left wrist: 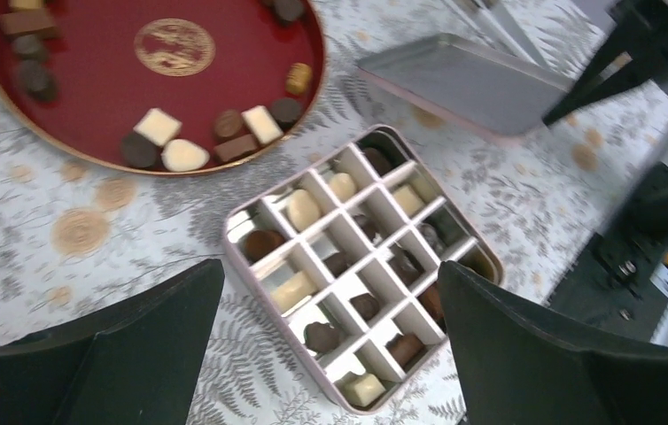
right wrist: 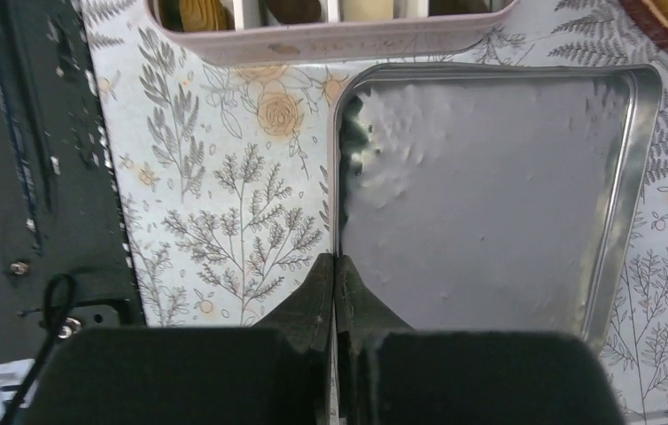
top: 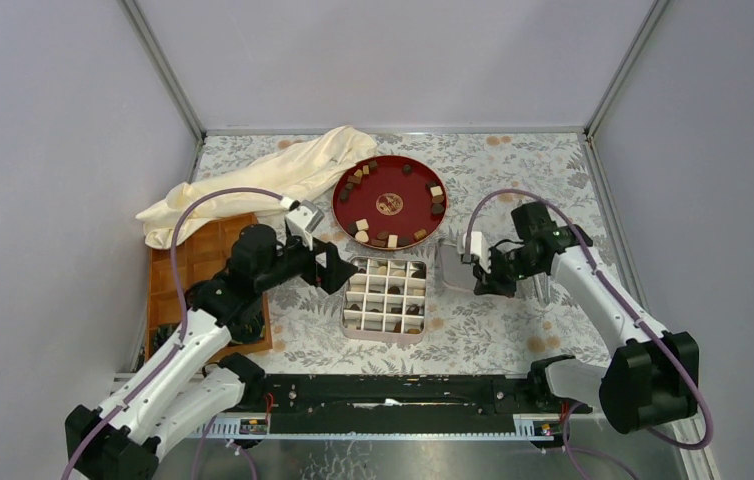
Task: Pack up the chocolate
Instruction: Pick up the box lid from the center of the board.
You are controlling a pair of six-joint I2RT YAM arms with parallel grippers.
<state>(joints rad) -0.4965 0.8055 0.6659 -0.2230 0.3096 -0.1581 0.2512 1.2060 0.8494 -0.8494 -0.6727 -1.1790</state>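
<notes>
Just left of the lid (right wrist: 490,195) sits the box (right wrist: 339,40) of chocolate (left wrist: 302,210), more on the red tray (left wrist: 91,97); right tool (right wrist: 335,261), nearer, pinches the lid's rim; left tool (left wrist: 329,270) hangs wide over the box.

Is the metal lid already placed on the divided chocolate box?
No, the metal lid is held up inner side up beside the divided box, whose compartments are all open to view.

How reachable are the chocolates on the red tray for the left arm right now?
Probably yes. The left end effector is open above the box, the red tray lies just beyond it, and nothing stands between; the chocolates sit uncovered.
</notes>
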